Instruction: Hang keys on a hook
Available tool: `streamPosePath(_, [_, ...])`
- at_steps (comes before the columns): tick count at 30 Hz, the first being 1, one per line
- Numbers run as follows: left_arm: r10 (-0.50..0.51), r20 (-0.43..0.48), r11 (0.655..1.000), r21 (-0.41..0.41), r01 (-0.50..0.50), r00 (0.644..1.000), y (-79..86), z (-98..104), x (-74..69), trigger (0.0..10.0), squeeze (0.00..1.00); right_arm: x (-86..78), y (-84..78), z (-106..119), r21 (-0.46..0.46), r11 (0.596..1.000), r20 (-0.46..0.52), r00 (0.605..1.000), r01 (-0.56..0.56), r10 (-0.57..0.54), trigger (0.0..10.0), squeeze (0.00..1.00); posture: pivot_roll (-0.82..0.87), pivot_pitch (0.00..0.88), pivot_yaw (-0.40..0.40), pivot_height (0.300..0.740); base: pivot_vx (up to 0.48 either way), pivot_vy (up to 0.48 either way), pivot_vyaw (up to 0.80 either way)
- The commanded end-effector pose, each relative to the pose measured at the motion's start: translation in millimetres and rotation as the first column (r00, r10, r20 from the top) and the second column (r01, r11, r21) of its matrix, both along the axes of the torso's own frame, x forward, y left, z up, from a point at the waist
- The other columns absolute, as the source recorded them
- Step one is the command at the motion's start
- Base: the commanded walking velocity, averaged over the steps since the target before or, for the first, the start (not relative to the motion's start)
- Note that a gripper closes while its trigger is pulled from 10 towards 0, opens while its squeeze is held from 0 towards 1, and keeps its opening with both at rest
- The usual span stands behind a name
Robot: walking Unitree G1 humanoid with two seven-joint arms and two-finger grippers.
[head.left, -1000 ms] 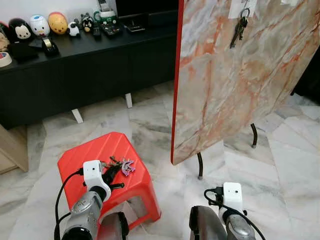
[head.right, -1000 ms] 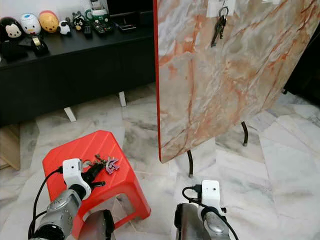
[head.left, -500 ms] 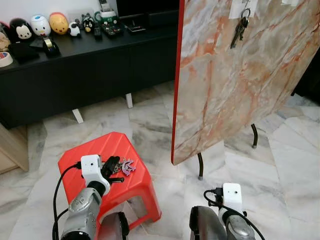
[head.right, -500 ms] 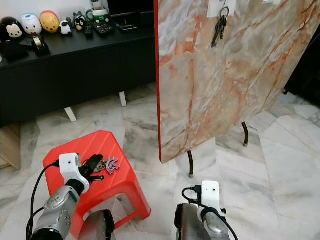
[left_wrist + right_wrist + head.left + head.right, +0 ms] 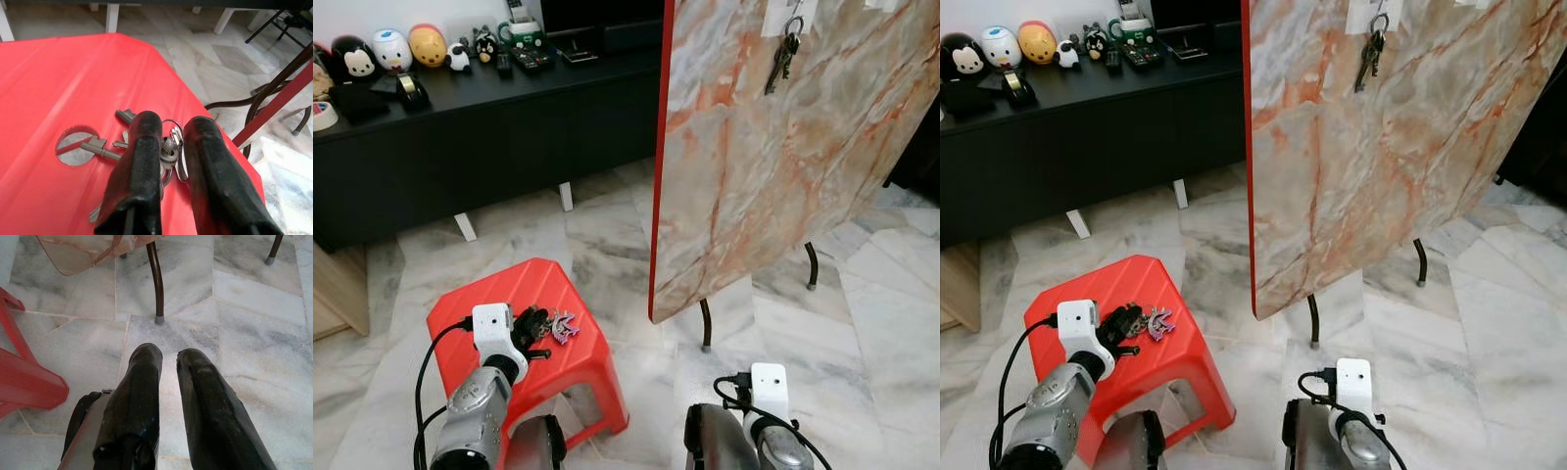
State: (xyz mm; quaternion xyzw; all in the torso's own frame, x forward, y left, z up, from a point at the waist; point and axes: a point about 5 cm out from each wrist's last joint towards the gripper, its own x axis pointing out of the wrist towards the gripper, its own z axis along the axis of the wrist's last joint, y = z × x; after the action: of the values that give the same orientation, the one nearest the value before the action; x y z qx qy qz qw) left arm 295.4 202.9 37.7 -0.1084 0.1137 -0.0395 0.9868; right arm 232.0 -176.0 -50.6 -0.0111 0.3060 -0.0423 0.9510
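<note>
The left gripper (image 5: 168,147) is down on the red stool (image 5: 480,299), its two black fingers (image 5: 142,161) set either side of the key bunch (image 5: 168,152) with the ring and the upper keys between them; the fingers stand close but whether they are pressing on the metal cannot be told, and the bunch lies flat on the plastic — not lifted. One key (image 5: 98,146) splays out beside the fingers, its end lying over the round hole (image 5: 73,147) in the stool top. Judged progress: the pick-up stage only, with lift, carry and hanging all left to do. The bunch is a small cluster of grey metal keys on a thin ring, loose and likely to swing once raised. Well beyond the gripper, up on the tilted marble-patterned board (image 5: 773,166), a hook (image 5: 793,12) already carries another set of keys (image 5: 783,54). The right gripper (image 5: 168,362) hangs idle over the marble floor (image 5: 254,333), fingers slightly parted, holding nothing.
</note>
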Motion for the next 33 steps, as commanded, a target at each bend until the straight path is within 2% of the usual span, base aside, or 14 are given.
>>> streamPosePath(1, [0.013, -0.024, 1.0, -0.021, -0.013, 1.0, 2.5, -2.3, 1.1, 10.0, 1.0, -6.5, -3.7, -4.7, 0.001, 1.0, -0.033, 0.999, 0.009, -0.009, 10.0, 0.0, 0.02, 0.037, -0.04, 0.571, 0.0, 0.0, 0.0])
streamPosePath(10, [0.014, -0.057, 0.999, -0.028, -0.016, 0.998, 1.0, -7.0, 3.1, 10.0, 1.0, -6.5, -2.8, -5.0, 0.006, 1.0, -0.038, 0.999, 0.002, -0.002, 10.0, 0.0, 0.02, 0.04, -0.041, 0.571, 0.0, 0.0, 0.0])
streamPosePath(17, [0.072, -0.098, 0.997, -0.029, -0.075, 0.993, 6.8, -12.2, 2.7, 10.0, 1.0, -6.4, -1.7, -5.0, 0.01, 1.0, -0.038, 0.999, -0.003, 0.004, 10.0, 0.0, 0.02, 0.039, -0.041, 0.571, 0.0, 0.0, 0.0])
streamPosePath(18, [0.075, -0.11, 0.997, -0.023, -0.078, 0.991, 7.7, -14.0, 2.3, 10.0, 0.35, -6.3, -1.5, -4.9, 0.011, 1.0, -0.037, 0.999, -0.005, 0.005, 10.0, 0.0, 0.02, 0.039, -0.042, 0.571, 0.0, 0.0, 0.0])
streamPosePath(19, [0.075, -0.114, 0.997, -0.023, -0.078, 0.991, 7.9, -14.7, 2.2, 10.0, 0.0, -6.2, -1.3, -4.8, 0.012, 1.0, -0.037, 0.999, -0.005, 0.006, 10.0, 0.0, 0.02, 0.038, -0.042, 0.571, 0.0, 0.0, 0.0])
streamPosePath(25, [0.05, -0.129, 0.996, -0.065, -0.059, 0.99, 4.6, -18.0, 1.4, 10.0, 0.0, -5.1, 1.6, -4.5, 0.018, 1.0, -0.034, 0.999, -0.01, 0.011, 10.0, 0.0, 0.02, 0.037, -0.041, 0.571, 0.0, 0.0, 0.0])
streamPosePath(33, [0.027, -0.135, 0.997, -0.063, -0.036, 0.991, 0.5, -20.1, 1.3, 10.0, 0.0, -4.4, 4.8, -4.6, 0.021, 1.0, -0.038, 0.999, -0.013, 0.014, 10.0, 0.0, 0.01, 0.035, -0.041, 0.571, 0.0, 0.0, 0.0])
